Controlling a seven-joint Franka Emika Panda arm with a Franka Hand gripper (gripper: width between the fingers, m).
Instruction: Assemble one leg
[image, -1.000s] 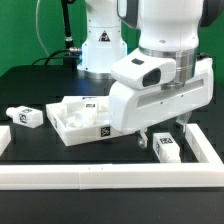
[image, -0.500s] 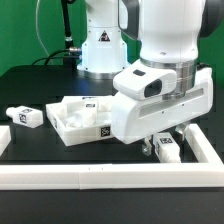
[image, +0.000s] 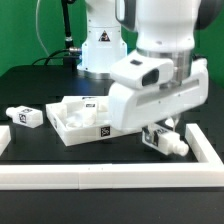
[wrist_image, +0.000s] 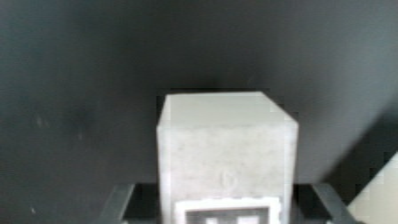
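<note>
A leg, a stubby white post with a black-and-white tag, sits between the fingers of my gripper at the exterior view's right. It is tilted, its end pointing to the right just above the black table. In the wrist view the leg fills the middle, its tag at the near end, with a dark finger close on each side. The gripper is shut on it. The flat white tabletop lies at the centre-left, partly hidden by the arm. Another leg lies at the far left.
A white rail runs along the front edge and another white rail along the right side, close to the held leg. The robot base stands at the back. Black table shows between the tabletop and the front rail.
The leg that lay flat under the gripper is now tilted and raised off the table. The gripper has closed on it and shifted slightly sideways.
</note>
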